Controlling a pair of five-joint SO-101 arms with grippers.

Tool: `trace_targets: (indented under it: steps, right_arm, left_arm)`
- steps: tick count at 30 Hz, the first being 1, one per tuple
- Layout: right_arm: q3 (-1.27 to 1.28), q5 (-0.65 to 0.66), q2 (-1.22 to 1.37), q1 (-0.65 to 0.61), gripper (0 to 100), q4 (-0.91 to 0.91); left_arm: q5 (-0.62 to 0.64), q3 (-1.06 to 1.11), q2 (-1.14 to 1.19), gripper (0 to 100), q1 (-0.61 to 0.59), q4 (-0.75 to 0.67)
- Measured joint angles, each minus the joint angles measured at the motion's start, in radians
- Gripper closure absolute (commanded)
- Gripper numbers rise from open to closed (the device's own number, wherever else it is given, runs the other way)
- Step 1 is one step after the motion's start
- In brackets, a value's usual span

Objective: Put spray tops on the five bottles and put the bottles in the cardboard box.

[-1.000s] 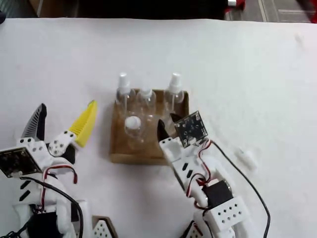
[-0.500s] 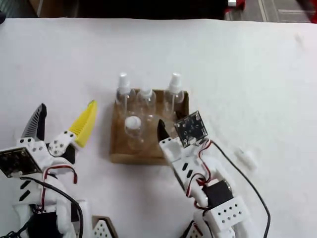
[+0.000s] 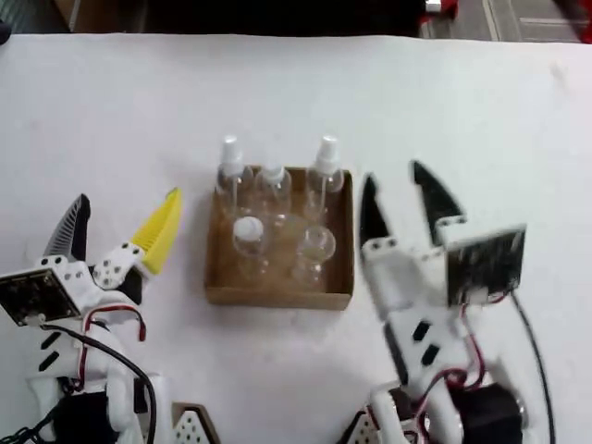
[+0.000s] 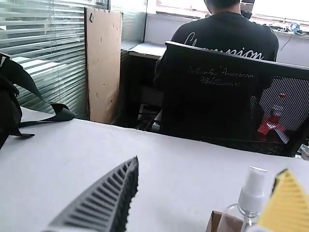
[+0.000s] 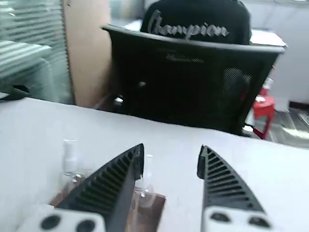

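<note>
While bottles stand in box, left end effector, right end effector gape.

A white table spreads beneath and ahead of the left claw, and a black bag with a loose strap lies on it off to one side, well ahead of the claw. Past the table's far edge, straight beyond the claw, stands a black mesh-backed office chair — over toward the bag's side, a bare wooden board stands upright beside slatted window blinds. Beyond the right claw, something red sits low by the floor — just past the chair's edge.
</note>
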Motion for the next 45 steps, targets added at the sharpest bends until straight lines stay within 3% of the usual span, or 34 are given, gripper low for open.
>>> trace_targets:
  steps: [4,12,20,30,45]
  right_arm:
    - [-0.087,0.066,0.206,0.212,84.4,0.109]
    - [-0.107,0.377,0.479,0.559,84.4,0.269]
    - [0.135,0.638,0.537,0.674,84.4,0.310]
    - [0.393,0.559,0.545,0.680,84.4,0.221]
    - [0.551,0.453,0.548,0.680,84.4,-0.107]
  left_arm:
    - [0.000,0.000,0.000,60,0.000,0.000]
    - [0.000,0.000,0.000,60,0.000,0.000]
    - [0.000,0.000,0.000,60,0.000,0.000]
    - [0.000,0.000,0.000,60,0.021,0.000]
    - [0.000,0.000,0.000,60,0.028,0.003]
